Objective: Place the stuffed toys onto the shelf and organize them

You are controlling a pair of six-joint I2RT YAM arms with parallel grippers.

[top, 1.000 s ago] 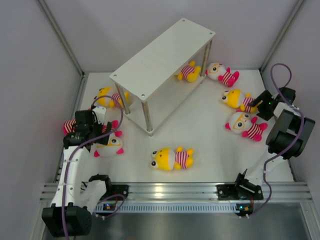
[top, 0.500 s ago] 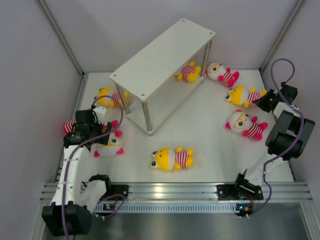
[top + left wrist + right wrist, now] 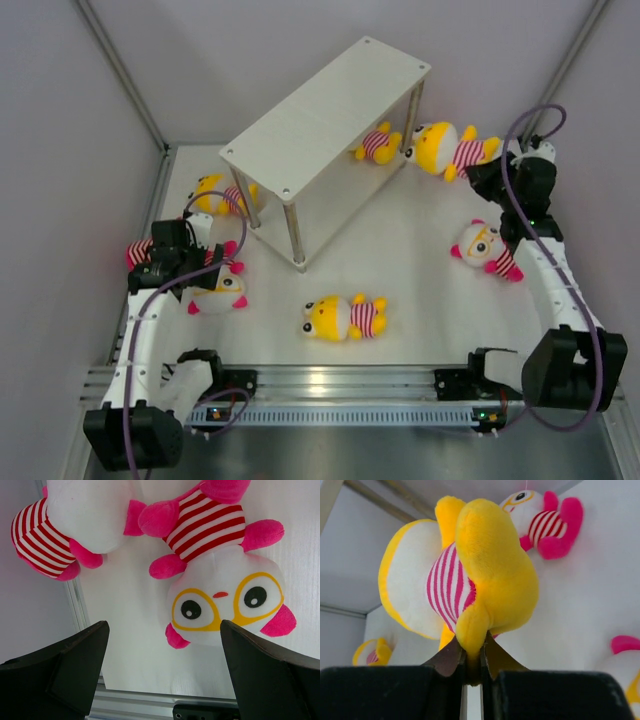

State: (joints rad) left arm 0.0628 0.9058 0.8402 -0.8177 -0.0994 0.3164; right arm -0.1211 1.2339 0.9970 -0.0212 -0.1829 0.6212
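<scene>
Yellow plush toy (image 3: 490, 575) in a red-and-white striped shirt, pinched by one yellow limb between the tips of the right claw (image 3: 472, 664); clamped tight on that limb, with the body standing out beyond the fingertips. From above, held just beside the right-hand end of the shelf (image 3: 320, 110), head toward the post, feet toward the claw. Right behind it, mostly hidden from above, a pink-limbed toy (image 3: 545, 520) lying on the bench (image 3: 420, 260). Under the shelf's top board, near that same end, a second yellow toy (image 3: 378, 142). Nearer the arm bases, a glasses-wearing toy (image 3: 488, 248) close beside the right arm, and a mid-bench yellow toy (image 3: 345, 317). Over on the left, left claw (image 3: 165, 647) spread wide, hovering above a face-up white-headed toy (image 3: 225, 590), apart from both fingers. Just beside that one, a striped neighbour (image 3: 60, 525), pink limbs meeting. By the shelf's left posts, a far-left yellow toy (image 3: 215, 193).
</scene>
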